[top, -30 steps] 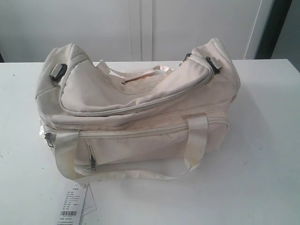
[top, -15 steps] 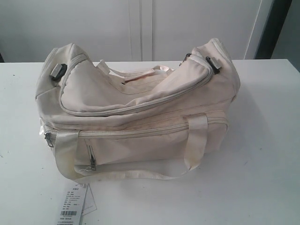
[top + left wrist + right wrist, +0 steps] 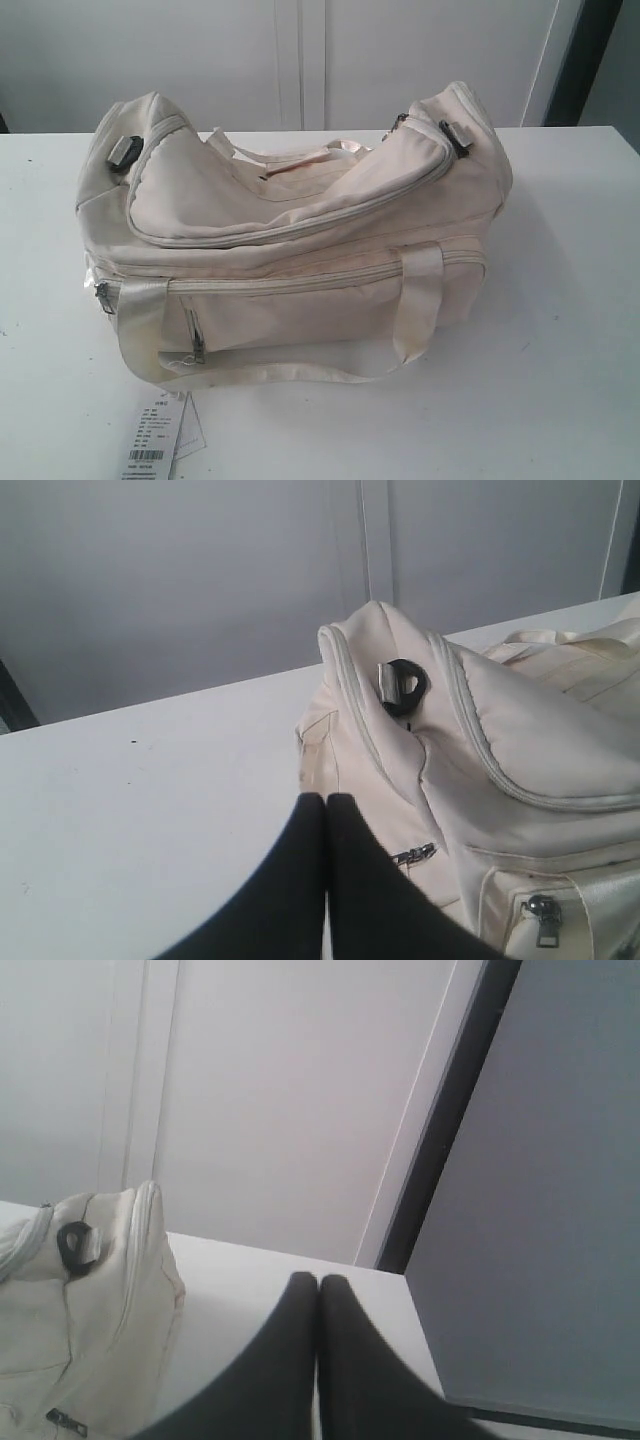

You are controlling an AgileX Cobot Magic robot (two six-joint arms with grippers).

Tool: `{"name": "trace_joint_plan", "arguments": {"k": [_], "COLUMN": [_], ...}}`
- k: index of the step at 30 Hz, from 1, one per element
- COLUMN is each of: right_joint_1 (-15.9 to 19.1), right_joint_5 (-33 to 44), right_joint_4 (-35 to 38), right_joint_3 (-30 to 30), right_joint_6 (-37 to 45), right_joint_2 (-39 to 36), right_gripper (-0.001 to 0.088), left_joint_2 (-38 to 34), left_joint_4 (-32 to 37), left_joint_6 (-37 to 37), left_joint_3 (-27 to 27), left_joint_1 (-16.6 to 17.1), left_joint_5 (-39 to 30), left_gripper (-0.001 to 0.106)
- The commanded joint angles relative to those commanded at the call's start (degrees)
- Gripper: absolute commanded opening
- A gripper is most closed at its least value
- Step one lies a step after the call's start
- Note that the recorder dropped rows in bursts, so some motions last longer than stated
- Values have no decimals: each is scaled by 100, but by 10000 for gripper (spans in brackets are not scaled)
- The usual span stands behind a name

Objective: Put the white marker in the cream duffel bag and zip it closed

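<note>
The cream duffel bag [image 3: 300,250] lies on the white table [image 3: 560,350], its top flap down and its front pocket zipped. Both strap handles show, one looping along the front [image 3: 290,372]. The white marker is not in view in any frame. No gripper appears in the exterior view. In the left wrist view my left gripper [image 3: 326,798] is shut with nothing between its black fingers, off one end of the bag [image 3: 480,770]. My right gripper [image 3: 318,1280] is also shut and empty, above bare table beside the bag's other end [image 3: 90,1310].
A white paper tag with a barcode [image 3: 155,440] hangs off the bag's front left corner, at the table's front edge. Black strap buckles sit at both bag ends [image 3: 122,152] [image 3: 455,135]. A pale wall stands behind the table, and a dark panel [image 3: 540,1210] lies past its right edge.
</note>
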State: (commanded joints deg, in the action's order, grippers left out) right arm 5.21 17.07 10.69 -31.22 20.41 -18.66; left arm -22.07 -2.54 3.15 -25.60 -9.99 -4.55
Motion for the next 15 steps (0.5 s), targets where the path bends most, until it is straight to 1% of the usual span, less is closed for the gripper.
{"name": "trace_joint_plan", "arguments": {"k": [4, 11, 15], "right_joint_1": [0, 0, 0], "right_joint_5": [-110, -231, -338], "right_joint_4": [46, 46, 46], "right_joint_3": [219, 605, 918], "right_joint_6": [-1, -1, -1], "right_joint_2": [333, 884, 1309], "right_gripper": [0, 0, 0], "left_joint_2": [274, 709, 1003], "left_joint_4": [0, 0, 0], "left_joint_6": [0, 0, -36], "left_joint_3": [76, 444, 554], "left_joint_1": [0, 0, 0], "left_joint_5": [-10, 355, 341], "left_gripper": [0, 0, 0]}}
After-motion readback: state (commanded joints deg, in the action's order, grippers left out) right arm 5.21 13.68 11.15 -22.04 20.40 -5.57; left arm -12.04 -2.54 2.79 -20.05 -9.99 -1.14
